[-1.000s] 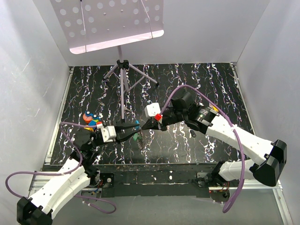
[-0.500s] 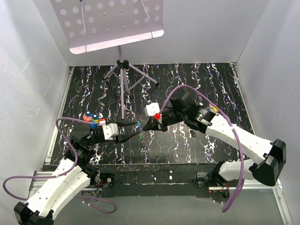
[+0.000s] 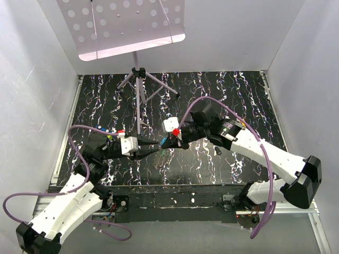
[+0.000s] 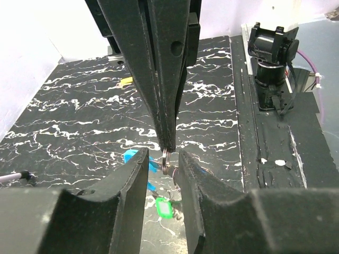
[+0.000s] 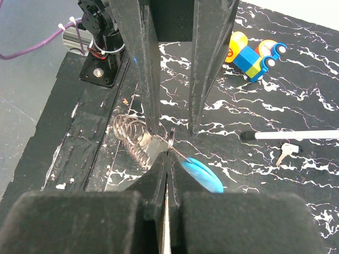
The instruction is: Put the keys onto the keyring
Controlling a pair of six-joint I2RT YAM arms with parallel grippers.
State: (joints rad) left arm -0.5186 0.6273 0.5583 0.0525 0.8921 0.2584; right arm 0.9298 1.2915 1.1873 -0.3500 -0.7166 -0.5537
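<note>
At the top view's centre, the right gripper (image 5: 168, 153) is clamped on the keyring (image 4: 166, 164) above the surface (image 4: 79, 121); the left gripper (image 4: 163, 157) stands apart, straddling it. Closing off-centre could twist the thin ring loose.

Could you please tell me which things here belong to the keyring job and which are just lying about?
Job in hand:
keyring, pinched by the right gripper
left gripper, open around its ring
loose key

Lying about:
colourful toy
music stand
</note>
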